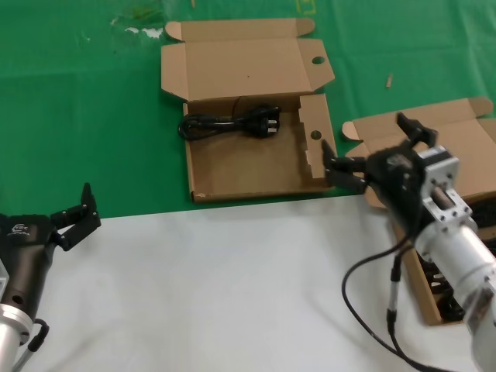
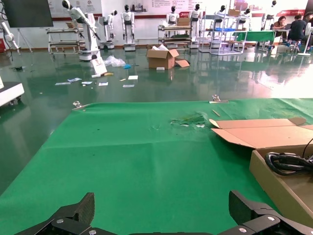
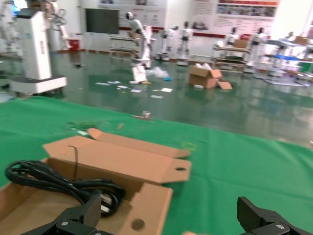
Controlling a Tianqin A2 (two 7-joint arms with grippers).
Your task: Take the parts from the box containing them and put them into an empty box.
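The box with the stepped, holed partition [image 1: 314,136] lies open at the middle of the green mat. One black coiled power cord [image 1: 229,124] lies in its far half. My right gripper [image 1: 370,149] is open and empty, between that box's right wall and the plain-lidded box [image 1: 457,136] at the right. My right arm hides most of the plain box, where dark cords [image 1: 448,301] show. In the right wrist view the cord [image 3: 58,182] and the partition [image 3: 146,203] lie just ahead of my right gripper [image 3: 171,220]. My left gripper [image 1: 75,215] is open and empty at the near left.
The near half of the table is white [image 1: 217,279] and the far half is a green mat [image 1: 77,116]. My own black cable [image 1: 370,306] loops beside the right arm. Small scraps [image 1: 143,31] lie at the mat's far edge. The left wrist view shows the partitioned box's corner [image 2: 281,188].
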